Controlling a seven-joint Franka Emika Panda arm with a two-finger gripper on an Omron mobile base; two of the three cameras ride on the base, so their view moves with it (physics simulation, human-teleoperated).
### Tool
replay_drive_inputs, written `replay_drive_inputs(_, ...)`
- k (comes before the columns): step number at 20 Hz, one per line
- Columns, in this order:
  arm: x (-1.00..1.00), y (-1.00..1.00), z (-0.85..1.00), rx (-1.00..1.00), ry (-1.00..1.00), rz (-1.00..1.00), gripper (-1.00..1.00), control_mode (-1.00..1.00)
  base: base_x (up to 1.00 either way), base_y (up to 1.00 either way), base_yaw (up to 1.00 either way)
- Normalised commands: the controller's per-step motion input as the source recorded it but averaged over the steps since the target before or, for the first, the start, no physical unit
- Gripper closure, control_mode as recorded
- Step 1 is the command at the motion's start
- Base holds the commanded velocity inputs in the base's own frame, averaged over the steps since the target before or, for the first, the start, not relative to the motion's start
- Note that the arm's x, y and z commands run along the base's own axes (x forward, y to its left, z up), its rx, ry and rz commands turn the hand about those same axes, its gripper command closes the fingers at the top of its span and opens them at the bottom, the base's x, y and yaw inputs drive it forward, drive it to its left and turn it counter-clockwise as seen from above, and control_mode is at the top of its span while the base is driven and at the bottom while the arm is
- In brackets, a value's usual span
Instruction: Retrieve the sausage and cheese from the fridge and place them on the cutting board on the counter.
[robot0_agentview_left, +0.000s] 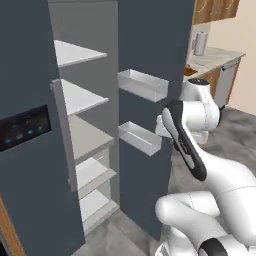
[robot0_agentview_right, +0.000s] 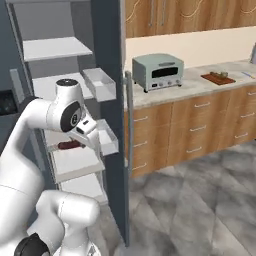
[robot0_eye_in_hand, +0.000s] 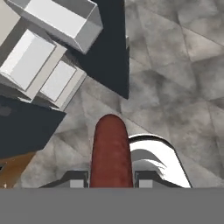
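Note:
My gripper (robot0_eye_in_hand: 111, 179) is shut on the sausage (robot0_eye_in_hand: 111, 151), a dark reddish-brown rod that sticks out between the two fingertips over the grey floor. In the right base view the sausage (robot0_agentview_right: 70, 145) shows just below my white hand, in front of the white shelves of the open fridge (robot0_agentview_right: 107, 30). The fridge door (robot0_agentview_left: 150, 45) with its clear bins stands open beside my arm. The cutting board (robot0_agentview_right: 218, 78) lies far to the right on the counter (robot0_agentview_right: 200, 89). The cheese is out of view.
A pale green toaster oven (robot0_agentview_right: 157, 71) stands on the counter close to the fridge. Two clear door bins (robot0_agentview_left: 142, 84) jut out near my arm. A grey jug (robot0_agentview_left: 200, 43) sits on the far counter. Grey tiled floor (robot0_agentview_right: 200, 200) lies open to the right.

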Motion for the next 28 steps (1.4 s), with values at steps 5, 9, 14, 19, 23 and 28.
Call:
replay_drive_inputs(5,0.00,0.00,0.00,0.00,0.00,0.00,1.00,1.00,-0.14,-0.13,-0.81)
replay_drive_inputs(9,0.00,0.00,0.00,0.00,0.00,0.00,1.00,1.00,0.24,-0.37,-0.65)
replay_drive_inputs(14,0.00,0.00,0.00,0.00,0.00,0.00,1.00,1.00,0.95,-0.40,-0.31)
replay_drive_inputs(19,0.00,0.00,0.00,0.00,0.00,0.00,1.00,1.00,1.00,-0.71,-0.07)
replay_drive_inputs(23,0.00,0.00,0.00,0.00,0.00,0.00,1.00,1.00,1.00,-0.87,0.05)
replay_drive_inputs(28,0.00,0.00,0.00,0.00,0.00,0.00,1.00,1.00,1.00,-0.89,0.30)
